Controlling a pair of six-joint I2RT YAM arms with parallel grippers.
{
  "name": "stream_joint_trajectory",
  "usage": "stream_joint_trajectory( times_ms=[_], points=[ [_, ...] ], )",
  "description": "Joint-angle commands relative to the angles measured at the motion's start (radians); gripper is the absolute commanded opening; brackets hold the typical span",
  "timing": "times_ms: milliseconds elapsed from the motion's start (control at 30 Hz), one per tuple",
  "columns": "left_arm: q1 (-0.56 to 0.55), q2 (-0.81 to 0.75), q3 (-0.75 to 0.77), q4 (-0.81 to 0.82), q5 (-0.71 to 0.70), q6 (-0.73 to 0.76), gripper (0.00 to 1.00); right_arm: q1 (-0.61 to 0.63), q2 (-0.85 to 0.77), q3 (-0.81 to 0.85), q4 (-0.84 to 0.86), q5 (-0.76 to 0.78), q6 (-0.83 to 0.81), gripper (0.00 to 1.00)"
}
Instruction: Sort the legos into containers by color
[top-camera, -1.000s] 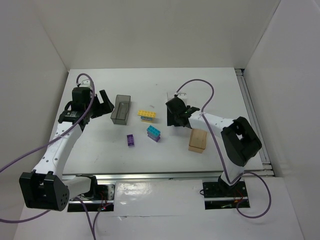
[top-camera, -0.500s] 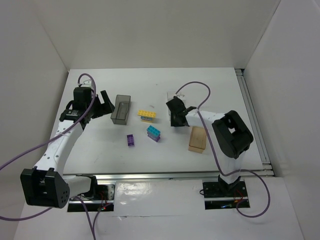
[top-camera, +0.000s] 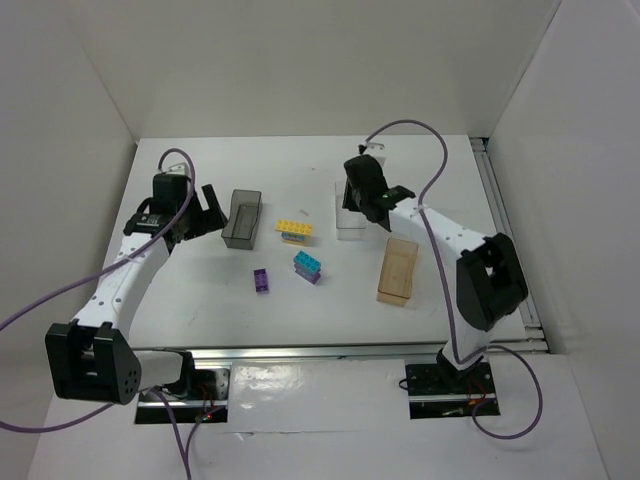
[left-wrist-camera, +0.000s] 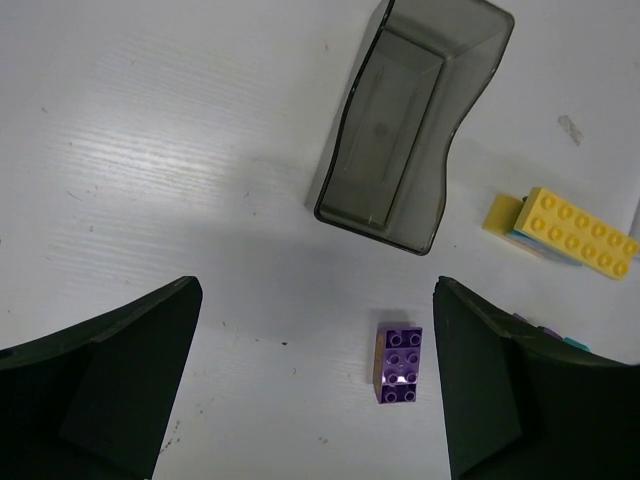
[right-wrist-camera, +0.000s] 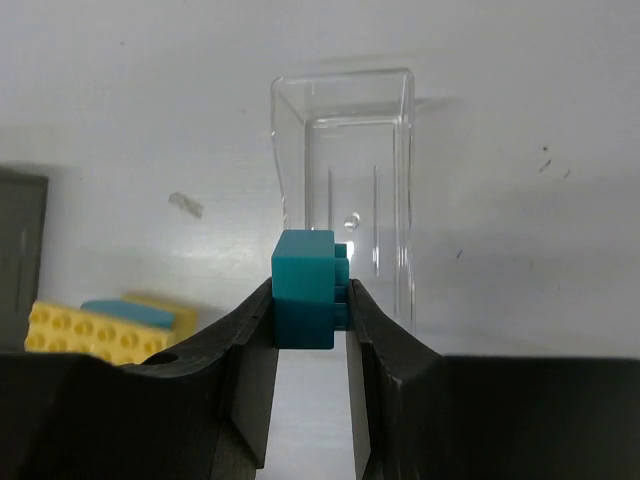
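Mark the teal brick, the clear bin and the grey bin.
teal brick (right-wrist-camera: 303, 292), right wrist view, near face
clear bin (right-wrist-camera: 345, 170), right wrist view, bare floor
grey bin (left-wrist-camera: 395, 130), left wrist view, bare floor

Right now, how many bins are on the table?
3: dark grey bin left of centre, clear bin right of centre, amber bin nearer, at right. None seems hidden.

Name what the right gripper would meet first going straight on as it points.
Probably the clear rectangular plastic bin, which lies directly ahead of the right gripper and the small teal studded brick it clamps, though depth is unclear from the wrist view.
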Motion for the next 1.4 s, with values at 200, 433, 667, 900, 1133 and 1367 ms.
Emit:
stream_joint_trajectory(
  times_ms=[200,433,667,900,1133,1367],
  points=[
    [-0.06,0.055,0.021,-0.078,0.01,-0.069,1.0,-0.079,0.251,0.209,0.024,-0.069,-0.044,0.3],
    [-0.218,0.105,0.055,-0.172,-0.085,-0.133,0.95,-0.089,0.262,0.253,0.004,-0.078,-0.054,0.75],
    [-0.326,0.136,0.055,-0.172,-0.125,-0.164,0.88,-0.067,0.099,0.168,-0.022,-0.069,-0.064,0.74],
    [-0.384,0.179,0.026,-0.135,-0.073,-0.159,0.87,0.06,-0.105,-0.053,-0.036,-0.067,-0.033,0.82],
    [-0.436,0.288,-0.031,-0.068,-0.059,-0.291,0.84,0.073,-0.179,-0.11,-0.064,-0.037,-0.01,0.9],
    [-0.436,0.338,-0.098,-0.028,-0.092,-0.343,0.76,0.073,-0.188,-0.101,-0.088,-0.006,-0.019,0.9]
  ],
)
